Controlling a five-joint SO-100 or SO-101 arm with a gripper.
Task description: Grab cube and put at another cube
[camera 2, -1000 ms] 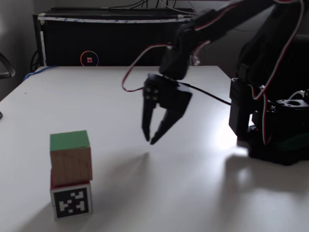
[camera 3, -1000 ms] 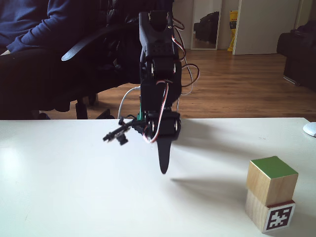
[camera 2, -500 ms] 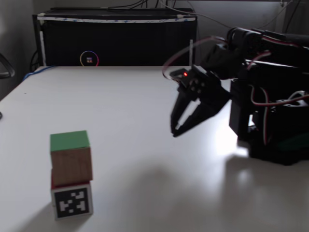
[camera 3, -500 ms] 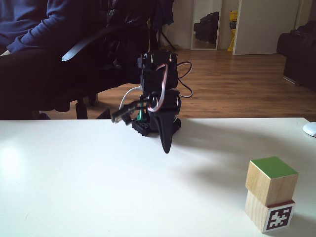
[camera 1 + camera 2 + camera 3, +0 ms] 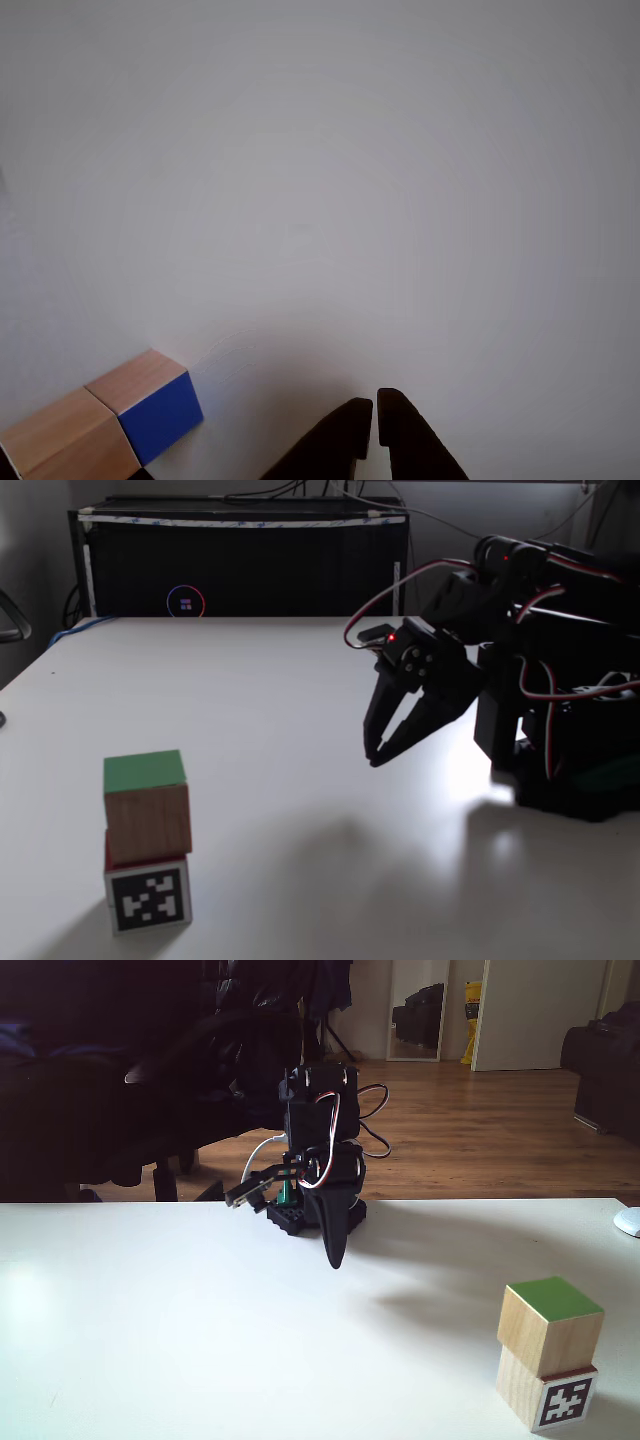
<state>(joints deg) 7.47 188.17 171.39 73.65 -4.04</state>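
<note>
Two cubes stand stacked on the desk [image 5: 250, 710], well apart from the hand [image 5: 374, 759], and that gap is what any coming move turns on. In a fixed view from the arm's side, the stack lies down and to the left of the hand, nearer the camera; in a fixed view that faces the arm, it lies to the right of the hand [image 5: 335, 1263] and nearer the camera. The other view looks past the fingertips [image 5: 352, 418] at the desk, with the stack off to their left at the lower corner. The cube [image 5: 146, 806] is light wood with a bright green top face, and it sits squarely on another cube [image 5: 147, 890], touching it, upright and only slightly twisted from it. Another cube shows a black-and-white marker on its front face, a red rim just under the cube above, and a blue side face [image 5: 160, 420] in the other view. The hand hangs above the desk with its tips pointing down and its jaws drawn nearly together on nothing, only a thin slit between them. Judged from this, the placing looks done and the hand is free
</note>
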